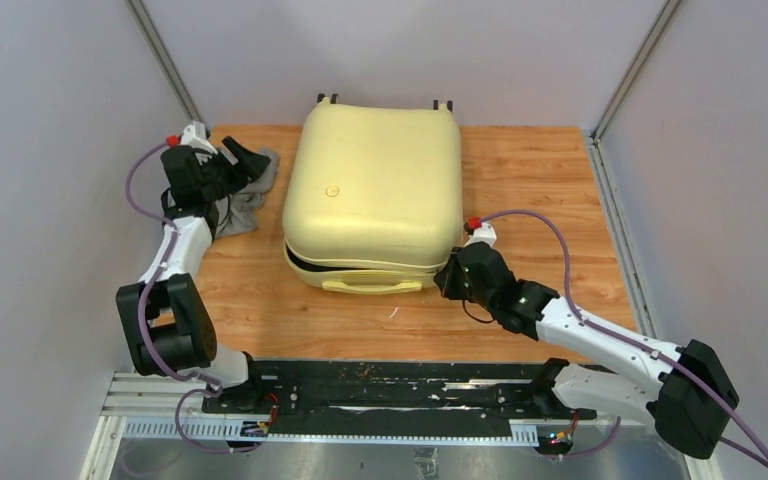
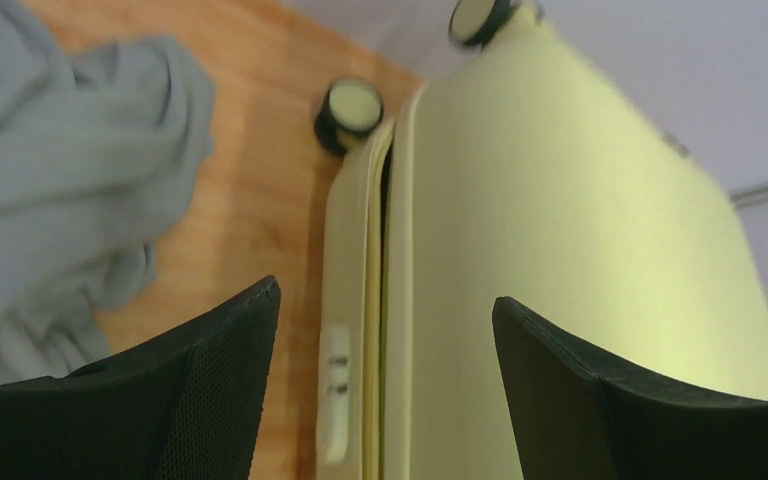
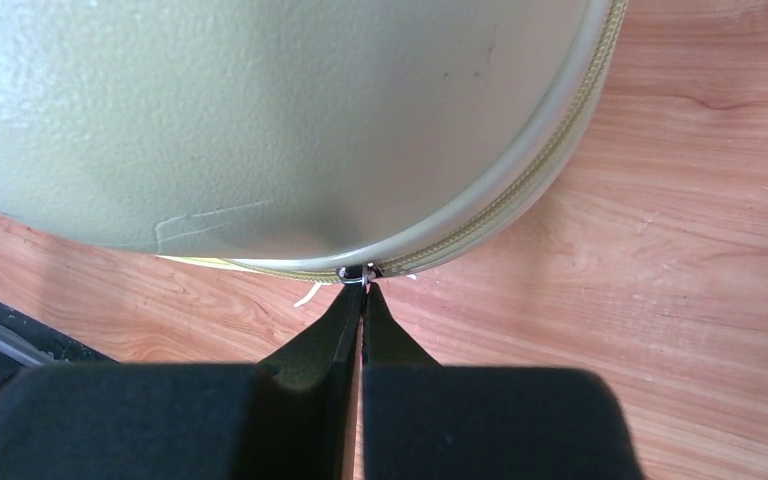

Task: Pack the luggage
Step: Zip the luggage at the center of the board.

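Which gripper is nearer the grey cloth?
Left. The left gripper hangs open beside the grey cloth, left of the luggage; the right gripper pinches the zipper pull at the luggage's near-right corner.

We see orange-brown wood-grain desk (image 1: 530, 170) spanning enclosure. Plain pale grey walls (image 1: 410, 45) on three sides; slim metal posts (image 1: 167, 60) at back corners. We note black rail (image 1: 400, 385) along near edge, on slotted metal frame (image 1: 360, 432). Light even, shadows soft.

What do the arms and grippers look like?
White links and black joints on the left arm and right arm, a purple cable looped along each, a red cap by each wrist. Black tapered fingers on the left gripper and right gripper.
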### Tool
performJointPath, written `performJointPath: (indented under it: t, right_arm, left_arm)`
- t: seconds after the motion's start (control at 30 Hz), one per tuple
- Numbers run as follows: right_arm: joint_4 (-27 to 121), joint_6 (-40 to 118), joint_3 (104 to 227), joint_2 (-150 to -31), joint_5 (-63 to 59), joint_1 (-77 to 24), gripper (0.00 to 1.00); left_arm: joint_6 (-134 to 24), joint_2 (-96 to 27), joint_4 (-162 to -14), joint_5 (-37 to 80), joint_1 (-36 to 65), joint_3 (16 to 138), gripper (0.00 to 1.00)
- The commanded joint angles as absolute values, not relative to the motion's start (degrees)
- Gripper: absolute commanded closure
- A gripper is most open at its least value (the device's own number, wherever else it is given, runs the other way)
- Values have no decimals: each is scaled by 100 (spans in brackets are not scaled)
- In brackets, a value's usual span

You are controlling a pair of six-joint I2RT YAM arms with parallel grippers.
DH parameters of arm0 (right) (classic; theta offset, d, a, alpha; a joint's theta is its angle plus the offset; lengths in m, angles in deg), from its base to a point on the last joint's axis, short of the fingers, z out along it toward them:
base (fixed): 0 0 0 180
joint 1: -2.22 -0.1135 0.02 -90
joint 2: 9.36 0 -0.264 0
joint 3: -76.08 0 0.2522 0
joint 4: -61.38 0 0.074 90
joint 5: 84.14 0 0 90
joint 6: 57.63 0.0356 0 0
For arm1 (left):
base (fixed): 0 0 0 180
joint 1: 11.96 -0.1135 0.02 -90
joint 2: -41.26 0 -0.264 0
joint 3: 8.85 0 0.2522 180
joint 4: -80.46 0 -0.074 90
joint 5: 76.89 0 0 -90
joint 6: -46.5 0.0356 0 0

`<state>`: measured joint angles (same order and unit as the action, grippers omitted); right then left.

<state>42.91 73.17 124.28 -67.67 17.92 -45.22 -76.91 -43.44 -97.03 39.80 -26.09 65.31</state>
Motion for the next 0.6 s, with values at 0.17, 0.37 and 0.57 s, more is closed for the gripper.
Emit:
performJointPath:
  t: [0.17,0.37,0.57]
  right_arm:
    - [4419,7195,12641,-6663,1952,-4388,100]
    - [4340,7189,12683,-6592,1888,-4384,100]
    - [4253,7178,12724,-6602,1856,-4384,100]
  left_arm:
    - [-7467,-3795,-9000,4638,-2287,5153,20]
    - [-8333,-3861,-10004,5241,-1786,4896,25]
    - [-8862,-3812,-10382,5569,-1502,4988,34]
